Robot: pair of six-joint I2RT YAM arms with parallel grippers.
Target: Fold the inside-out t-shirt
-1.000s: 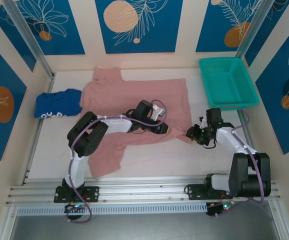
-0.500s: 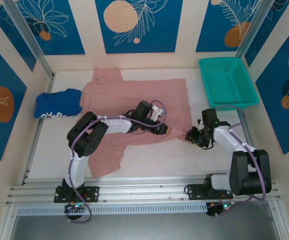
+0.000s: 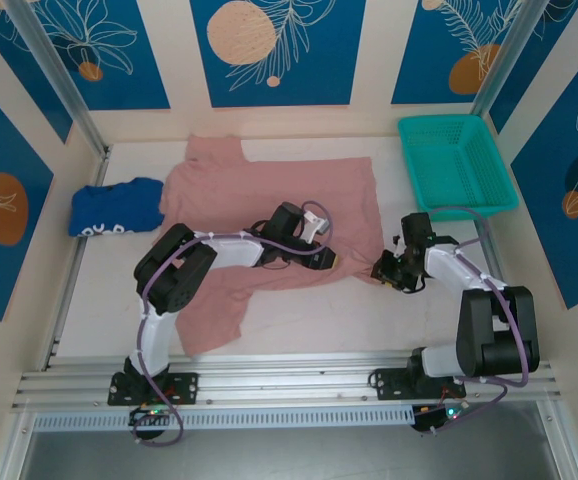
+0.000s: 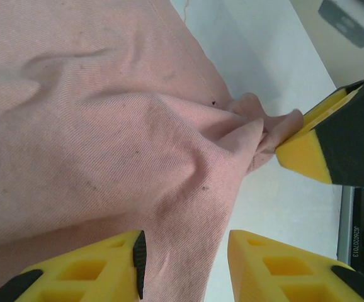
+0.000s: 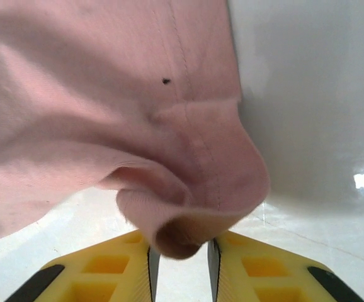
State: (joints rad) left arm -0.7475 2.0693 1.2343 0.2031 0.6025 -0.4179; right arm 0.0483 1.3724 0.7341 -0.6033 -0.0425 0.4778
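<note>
Altogether, one pink t-shirt [image 3: 269,190], one blue garment [image 3: 116,208], one teal basket [image 3: 456,165].

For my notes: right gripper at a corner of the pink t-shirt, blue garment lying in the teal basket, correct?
No. The top external view shows the blue garment on the table at the left, beside the pink t-shirt, not in the teal basket. The right gripper is at the t-shirt's corner.

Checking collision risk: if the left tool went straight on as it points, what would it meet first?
Likely the bunched corner of the t-shirt, with the right tool pinching it just beyond; depth is unclear.
</note>
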